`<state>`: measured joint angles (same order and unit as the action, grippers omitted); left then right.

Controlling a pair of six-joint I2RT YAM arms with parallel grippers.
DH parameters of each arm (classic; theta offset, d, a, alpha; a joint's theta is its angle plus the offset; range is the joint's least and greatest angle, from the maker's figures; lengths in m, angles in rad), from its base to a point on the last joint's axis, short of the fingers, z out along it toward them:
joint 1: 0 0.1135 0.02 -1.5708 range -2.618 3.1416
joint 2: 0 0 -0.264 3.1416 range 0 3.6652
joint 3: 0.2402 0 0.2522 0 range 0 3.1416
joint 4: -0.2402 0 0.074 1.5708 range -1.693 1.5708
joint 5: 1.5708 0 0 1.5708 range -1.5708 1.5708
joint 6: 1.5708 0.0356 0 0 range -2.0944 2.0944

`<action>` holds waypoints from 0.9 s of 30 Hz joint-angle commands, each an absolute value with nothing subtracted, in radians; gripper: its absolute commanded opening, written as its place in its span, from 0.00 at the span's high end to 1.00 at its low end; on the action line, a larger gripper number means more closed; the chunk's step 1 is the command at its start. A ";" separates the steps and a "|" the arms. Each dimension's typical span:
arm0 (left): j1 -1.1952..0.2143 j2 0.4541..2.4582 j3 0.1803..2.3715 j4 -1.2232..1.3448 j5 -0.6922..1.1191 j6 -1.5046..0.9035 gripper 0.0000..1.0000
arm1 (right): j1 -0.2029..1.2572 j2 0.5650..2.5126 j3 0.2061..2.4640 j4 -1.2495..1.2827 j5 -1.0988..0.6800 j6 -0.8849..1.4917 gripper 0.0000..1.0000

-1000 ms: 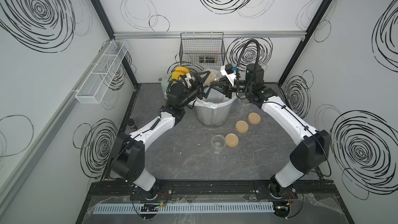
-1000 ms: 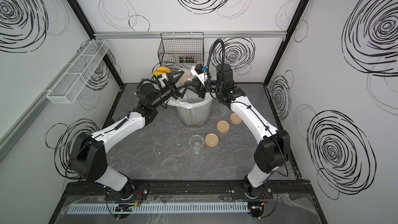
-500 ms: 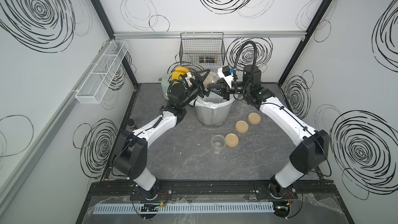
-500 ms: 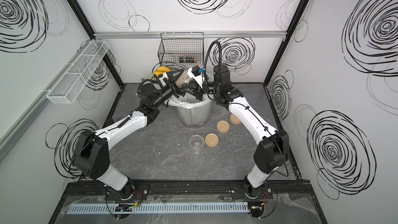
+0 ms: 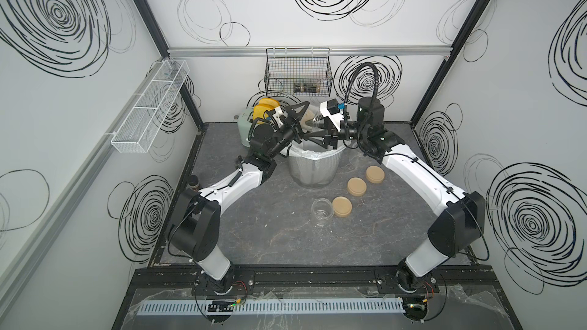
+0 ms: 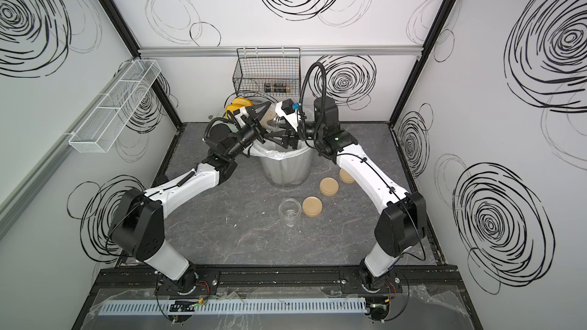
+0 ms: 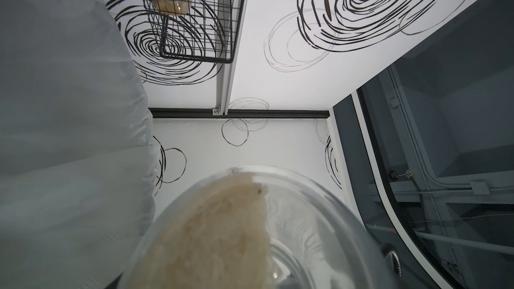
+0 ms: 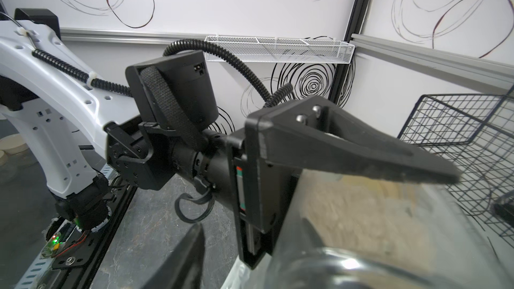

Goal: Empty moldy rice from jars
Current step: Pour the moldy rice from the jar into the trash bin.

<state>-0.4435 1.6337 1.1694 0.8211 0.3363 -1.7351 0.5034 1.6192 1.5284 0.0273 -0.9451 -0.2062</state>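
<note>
A clear jar point(image 5: 309, 119) lies tilted over the bin point(image 5: 314, 171), and my left gripper point(image 5: 301, 120) is shut on its wall. Beige moldy rice point(image 7: 211, 234) fills one side of it and also shows through the glass in the right wrist view point(image 8: 361, 212). My right gripper point(image 5: 314, 126) is at the jar's mouth with its jaws open. One of its fingers point(image 8: 192, 257) stands apart from the glass. An empty jar point(image 5: 322, 215) stands upright on the table. Both top views show the held jar point(image 6: 272, 119).
Three tan lids point(image 5: 342, 206), point(image 5: 356, 186), point(image 5: 374, 174) lie right of the bin. A black wire basket point(image 5: 298, 74) holding a bottle hangs on the back wall. A white mesh shelf point(image 5: 149, 109) is on the left wall. A small dark shaker point(image 5: 192, 182) sits by the left edge.
My right gripper has stayed at the jar's mouth and its jaws have spread from shut to open. The left gripper still holds the jar tilted over the bin.
</note>
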 commanded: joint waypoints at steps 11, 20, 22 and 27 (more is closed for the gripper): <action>-0.388 1.582 1.221 0.823 0.339 -1.558 0.22 | 0.383 1.221 1.147 0.155 -0.780 -0.067 0.02; -0.363 1.581 1.242 0.789 0.341 -1.477 0.22 | 0.285 0.917 0.844 0.056 -0.580 0.076 0.02; -0.364 1.578 1.252 0.767 0.338 -1.451 0.21 | 0.282 0.864 0.791 0.045 -0.551 0.105 0.02; -0.371 1.580 1.286 0.744 0.339 -1.412 0.20 | 0.275 0.776 0.712 0.030 -0.511 0.144 0.02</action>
<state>-0.3820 1.6325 1.2179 0.6449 0.3470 -1.4620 0.2825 0.8101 0.7254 0.0452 -0.5606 0.1017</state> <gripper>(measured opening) 0.889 0.979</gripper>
